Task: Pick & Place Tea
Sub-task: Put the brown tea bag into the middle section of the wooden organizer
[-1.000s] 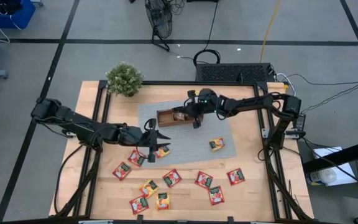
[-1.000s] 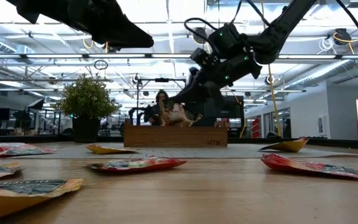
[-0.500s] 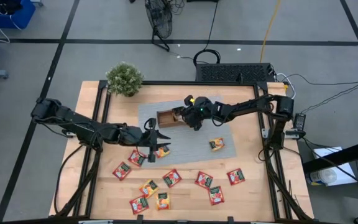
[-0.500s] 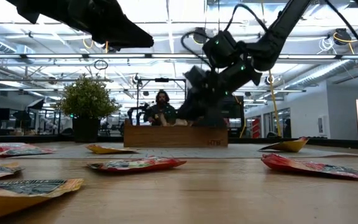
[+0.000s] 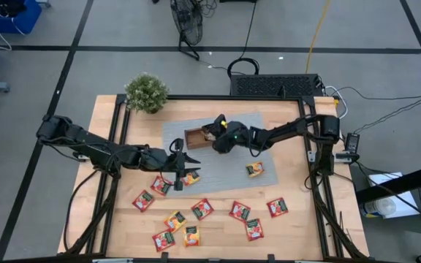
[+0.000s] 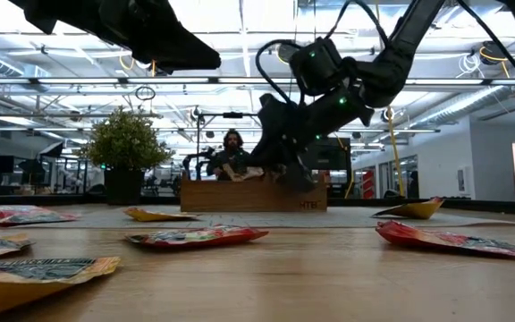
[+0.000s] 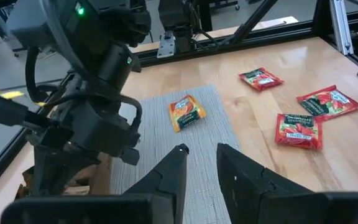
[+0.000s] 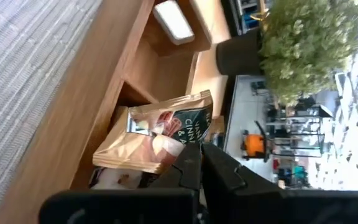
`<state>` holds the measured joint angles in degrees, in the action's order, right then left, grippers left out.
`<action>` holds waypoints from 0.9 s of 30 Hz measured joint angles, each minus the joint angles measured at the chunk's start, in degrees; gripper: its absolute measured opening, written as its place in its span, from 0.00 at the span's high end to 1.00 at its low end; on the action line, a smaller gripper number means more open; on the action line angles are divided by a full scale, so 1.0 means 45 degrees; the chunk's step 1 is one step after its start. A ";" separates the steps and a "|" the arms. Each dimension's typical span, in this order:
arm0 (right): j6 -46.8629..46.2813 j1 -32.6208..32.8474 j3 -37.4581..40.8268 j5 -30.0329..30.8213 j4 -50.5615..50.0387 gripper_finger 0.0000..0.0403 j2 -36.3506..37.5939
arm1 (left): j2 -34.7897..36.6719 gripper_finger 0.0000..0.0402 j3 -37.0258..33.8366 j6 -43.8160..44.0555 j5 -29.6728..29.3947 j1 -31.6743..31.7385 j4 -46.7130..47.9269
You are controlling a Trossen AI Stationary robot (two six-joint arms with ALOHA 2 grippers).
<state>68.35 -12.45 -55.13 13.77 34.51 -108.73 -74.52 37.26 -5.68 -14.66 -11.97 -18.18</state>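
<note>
Several tea packets lie flat on the table's near half, such as a red one (image 5: 202,209), and an orange one (image 5: 254,169) lies on the grey mat (image 5: 254,150). The brown wooden tray (image 5: 196,137) stands on the mat with packets (image 8: 160,146) upright in one compartment. My right gripper (image 5: 213,139) (image 8: 197,163) is shut, its tips at those packets. My left gripper (image 5: 194,166) (image 7: 201,165) hovers open above the packets near the mat's near left corner, with nothing between its fingers. My right gripper's shut fingertips (image 8: 188,165) lie against the upper edge of a pale packet (image 8: 166,149) standing in the tray's compartment. They come slanting down from the table's right side. The packet stays in the tray, leaning among the others.
A potted plant (image 5: 146,93) stands at the table's far left corner. Black frame rails (image 5: 320,183) run along the table's sides. A person (image 6: 231,152) shows in the room beyond the tray.
My right gripper has gone toward the table's left edge and down to the tray, rolling about its own line as it went, and has stayed shut. A pale packet in the tray sits lower than before.
</note>
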 joint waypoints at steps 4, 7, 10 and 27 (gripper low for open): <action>0.0348 0.0225 0.0000 0.0554 0.0177 1.00 0.0000 | 0.0000 0.77 0.0000 0.0045 -0.0001 0.0000 0.0026; 0.0645 0.0316 0.0000 0.1171 0.0204 1.00 0.0005 | -0.0005 0.77 0.0000 0.0059 -0.0005 0.0000 0.0054; 0.0728 0.0320 0.0000 0.1209 -0.0049 1.00 0.0005 | -0.0005 0.77 0.0000 0.0296 -0.0057 0.0003 0.0085; 0.0164 0.0291 0.0000 0.1996 -0.0178 0.92 0.0005 | -0.0117 0.77 0.0000 0.1002 -0.0287 0.0170 0.0123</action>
<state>69.09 -11.14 -55.13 22.75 33.71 -108.71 -75.05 37.26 -1.17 -15.94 -11.20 -17.63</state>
